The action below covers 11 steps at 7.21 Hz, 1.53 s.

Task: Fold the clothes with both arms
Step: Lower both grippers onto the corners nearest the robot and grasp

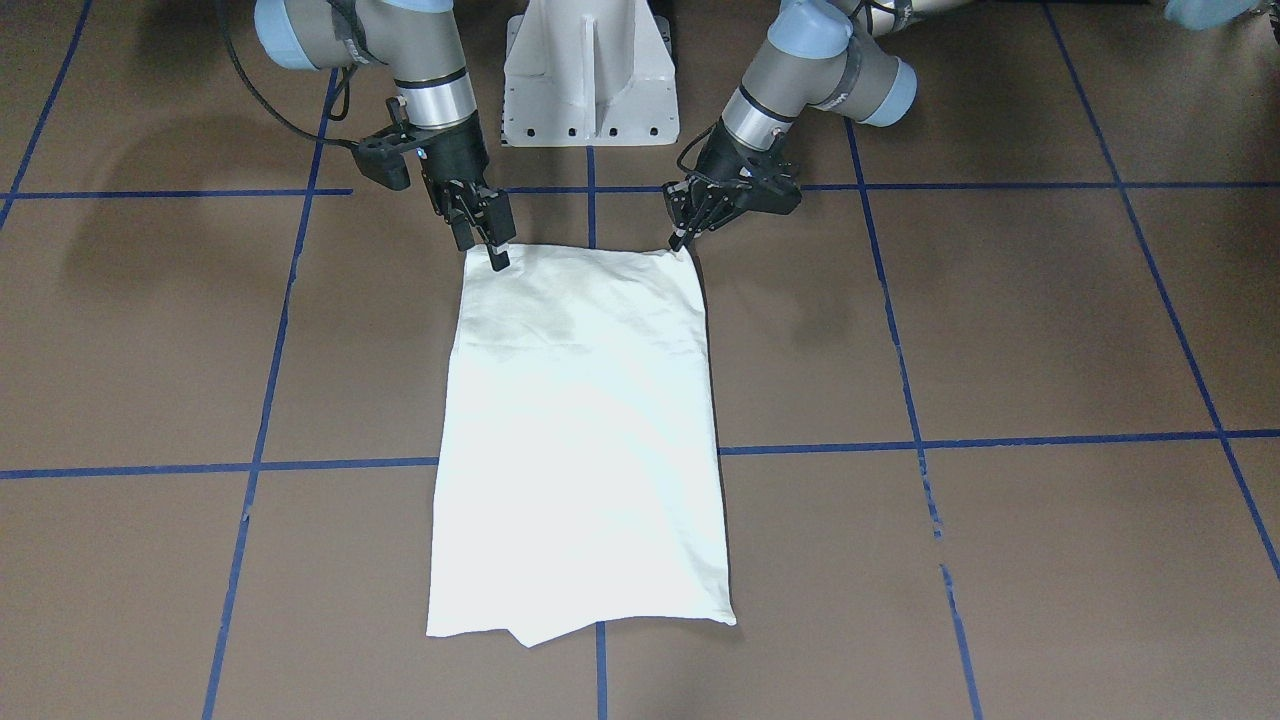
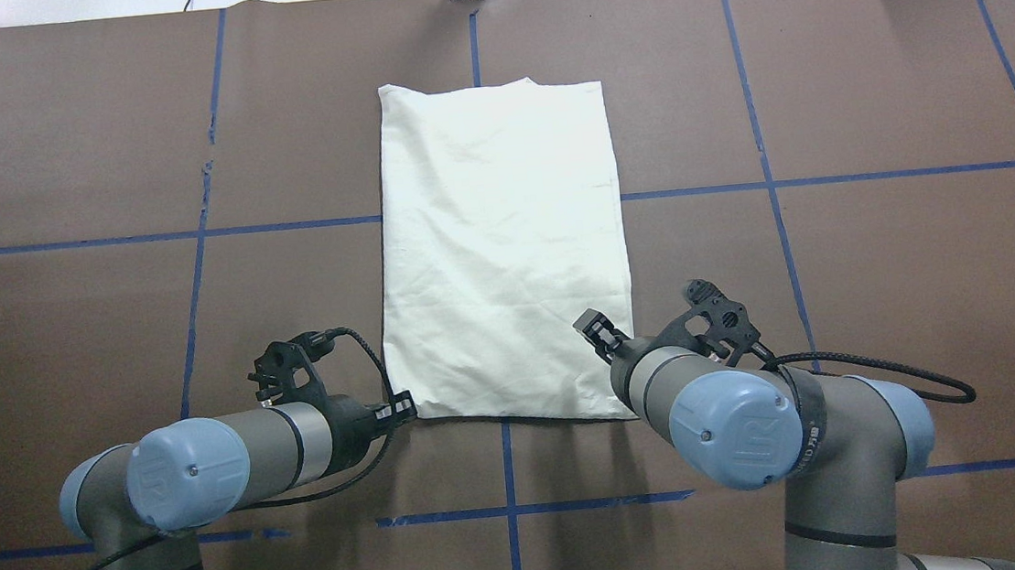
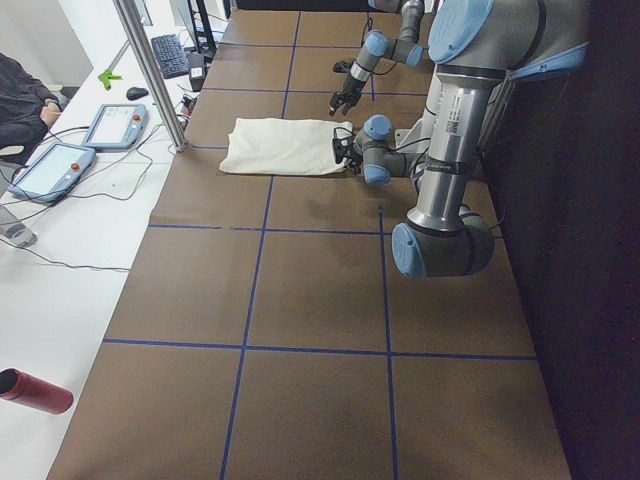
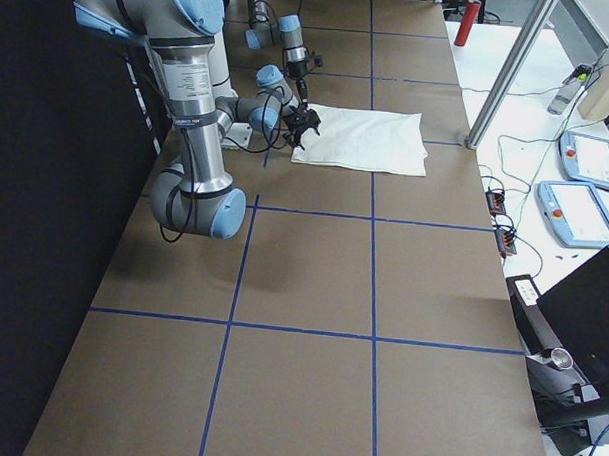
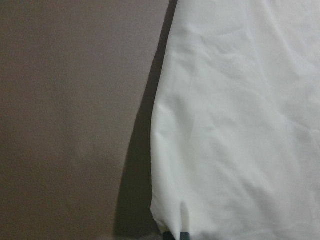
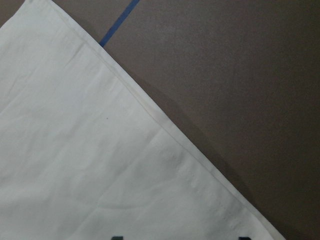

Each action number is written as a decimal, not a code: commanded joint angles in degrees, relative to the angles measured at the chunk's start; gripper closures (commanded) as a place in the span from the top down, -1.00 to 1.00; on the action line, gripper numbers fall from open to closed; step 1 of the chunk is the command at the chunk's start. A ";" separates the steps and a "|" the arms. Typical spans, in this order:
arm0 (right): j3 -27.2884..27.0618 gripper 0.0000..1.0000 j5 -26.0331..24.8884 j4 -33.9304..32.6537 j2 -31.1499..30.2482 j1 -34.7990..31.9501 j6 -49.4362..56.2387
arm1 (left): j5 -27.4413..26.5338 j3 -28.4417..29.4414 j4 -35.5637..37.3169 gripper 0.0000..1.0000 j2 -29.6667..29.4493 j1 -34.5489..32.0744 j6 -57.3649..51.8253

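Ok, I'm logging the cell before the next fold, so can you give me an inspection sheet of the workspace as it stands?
Surface: brown table cover with a blue tape grid, lying flat.
Job's things: cream shirt folded to a long rectangle, plain side up, far edge slightly uneven.
Clutter: nothing seen on the cover.
Grippers: left gripper and right gripper each at a robot-side corner of the shirt; right looks open, left is closed on its corner.
Cables: black wrist cables loop clear of the shirt.
Surroundings: white side bench with two tablets, a red cylinder and a person's sleeve.
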State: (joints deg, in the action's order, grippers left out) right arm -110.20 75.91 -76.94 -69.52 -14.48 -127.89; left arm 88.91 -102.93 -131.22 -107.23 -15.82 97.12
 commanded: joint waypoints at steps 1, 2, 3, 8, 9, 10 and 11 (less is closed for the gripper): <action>1.83 0.62 0.55 -3.28 1.50 0.94 -0.34 | -0.05 -0.07 0.00 -1.00 0.00 0.00 0.00; 1.92 0.62 0.64 -3.91 2.11 1.04 -0.34 | -0.05 -0.07 0.00 -1.00 -0.08 0.00 0.00; 2.62 0.62 0.64 -3.92 2.11 1.21 -0.25 | -0.05 -0.16 -0.09 -1.00 -0.09 0.00 0.00; 5.34 0.62 0.55 -3.92 3.07 1.30 0.02 | 0.04 -0.60 -0.18 -1.00 -0.09 0.00 0.00; 7.61 0.61 0.55 -3.57 4.47 1.21 -0.25 | 0.04 -0.60 -0.18 -1.00 -0.09 0.00 0.00; 8.68 0.58 0.46 -3.40 5.53 1.21 -0.34 | 0.04 -0.60 -0.18 -1.00 -0.09 0.00 -0.09; 8.69 0.46 0.38 -3.31 5.63 1.13 -0.60 | 0.04 -0.60 -0.18 -1.00 0.00 0.00 -0.09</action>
State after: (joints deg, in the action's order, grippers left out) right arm -102.32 76.37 -80.43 -64.50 -13.35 -128.21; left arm 88.94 -103.51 -131.40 -107.29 -15.82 97.06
